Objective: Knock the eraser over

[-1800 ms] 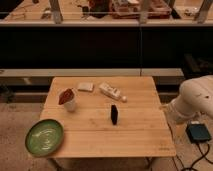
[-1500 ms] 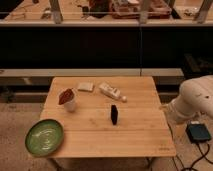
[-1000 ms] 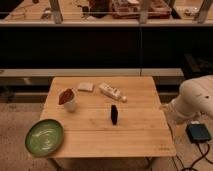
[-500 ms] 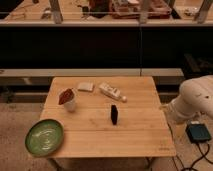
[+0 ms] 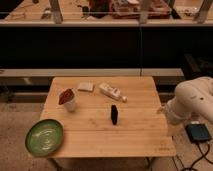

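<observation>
The eraser (image 5: 114, 114) is a small black slab standing upright near the middle of the wooden table (image 5: 135, 137). My white arm (image 5: 192, 101) hangs beside the table's right edge. Its gripper (image 5: 163, 110) sits at the arm's lower left end, just over the right edge, well to the right of the eraser and apart from it.
A white cup (image 5: 68, 101) with something red in it stands at the left. A pale flat pad (image 5: 85, 86) and a white oblong box (image 5: 111, 92) lie at the back. A green plate (image 5: 44, 137) sits at the front left corner. A dark box (image 5: 198, 132) lies on the floor at the right.
</observation>
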`<control>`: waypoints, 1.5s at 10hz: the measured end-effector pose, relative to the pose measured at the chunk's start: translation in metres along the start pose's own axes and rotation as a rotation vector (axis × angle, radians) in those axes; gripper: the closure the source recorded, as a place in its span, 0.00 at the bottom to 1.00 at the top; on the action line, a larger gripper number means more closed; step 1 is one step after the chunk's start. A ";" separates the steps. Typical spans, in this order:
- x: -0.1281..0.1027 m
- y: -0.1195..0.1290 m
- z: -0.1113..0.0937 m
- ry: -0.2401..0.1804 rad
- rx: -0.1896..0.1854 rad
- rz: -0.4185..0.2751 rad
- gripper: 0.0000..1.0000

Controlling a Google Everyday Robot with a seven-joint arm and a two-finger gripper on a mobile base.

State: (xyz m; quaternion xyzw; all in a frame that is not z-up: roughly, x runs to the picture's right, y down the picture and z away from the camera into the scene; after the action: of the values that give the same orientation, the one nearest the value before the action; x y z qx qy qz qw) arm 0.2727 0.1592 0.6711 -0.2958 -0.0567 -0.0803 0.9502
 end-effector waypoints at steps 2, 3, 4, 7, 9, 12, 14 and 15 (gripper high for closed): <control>-0.026 -0.006 0.012 0.004 0.005 -0.022 0.66; -0.039 -0.007 0.017 -0.007 0.010 -0.040 0.75; -0.052 -0.007 0.026 -0.026 0.011 -0.064 0.83; -0.110 -0.015 0.056 -0.090 0.008 -0.147 0.94; -0.144 -0.020 0.068 -0.118 0.014 -0.199 0.94; -0.190 -0.049 0.088 -0.161 0.047 -0.241 0.94; -0.207 -0.060 0.095 -0.176 0.059 -0.252 0.94; -0.222 -0.072 0.097 -0.183 0.068 -0.262 0.94</control>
State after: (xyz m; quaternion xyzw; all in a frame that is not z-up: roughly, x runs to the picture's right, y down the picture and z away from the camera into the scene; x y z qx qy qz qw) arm 0.0363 0.1827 0.7553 -0.2595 -0.1836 -0.1742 0.9320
